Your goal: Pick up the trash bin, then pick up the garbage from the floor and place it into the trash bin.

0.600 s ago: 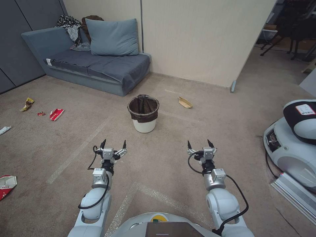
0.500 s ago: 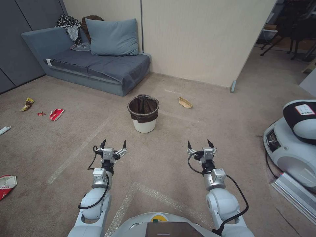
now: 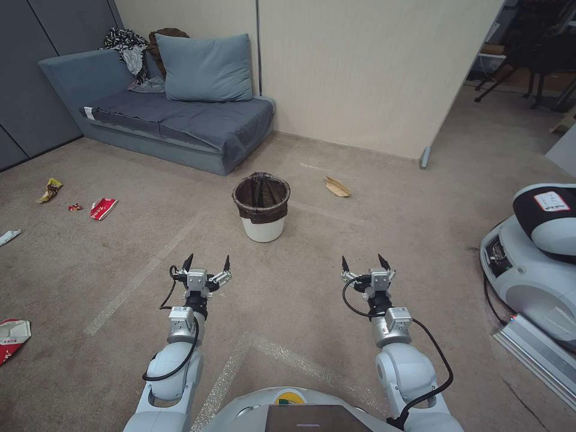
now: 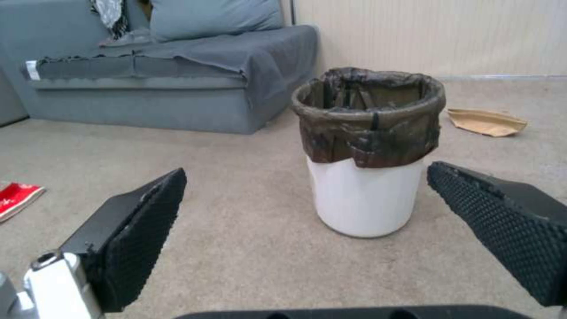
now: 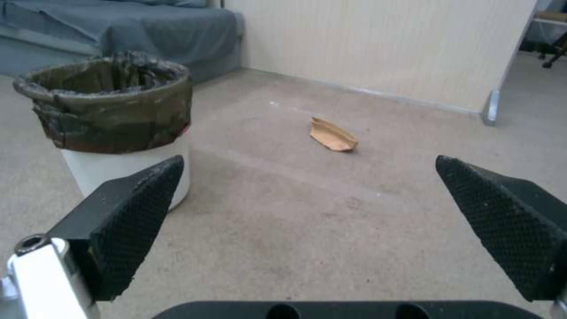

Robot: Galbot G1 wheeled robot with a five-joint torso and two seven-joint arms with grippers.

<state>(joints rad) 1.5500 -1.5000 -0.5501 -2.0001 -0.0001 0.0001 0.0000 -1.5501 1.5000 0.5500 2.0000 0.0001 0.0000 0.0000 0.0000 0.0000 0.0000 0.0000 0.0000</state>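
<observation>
The trash bin (image 3: 262,207) (image 4: 366,150) (image 5: 115,128), a white pail lined with a dark bag, stands upright on the carpet ahead of me. My left gripper (image 3: 207,263) (image 4: 307,208) hovers open, short of the bin. My right gripper (image 3: 362,261) (image 5: 313,199) is open too, nearer me and to the bin's right. Garbage lies scattered: a tan paper bag (image 3: 337,186) (image 4: 485,122) (image 5: 332,135) right of the bin, a red-and-white packet (image 3: 102,208) (image 4: 17,198), a yellow wrapper (image 3: 50,189) and a small red scrap (image 3: 75,207) far left.
A blue-grey sofa (image 3: 174,120) with a cushion sits behind the bin against the beige wall (image 3: 360,66). Another red-and-white packet (image 3: 12,339) lies at the near left. A white robot base (image 3: 534,264) and metal rail (image 3: 540,354) stand at the right.
</observation>
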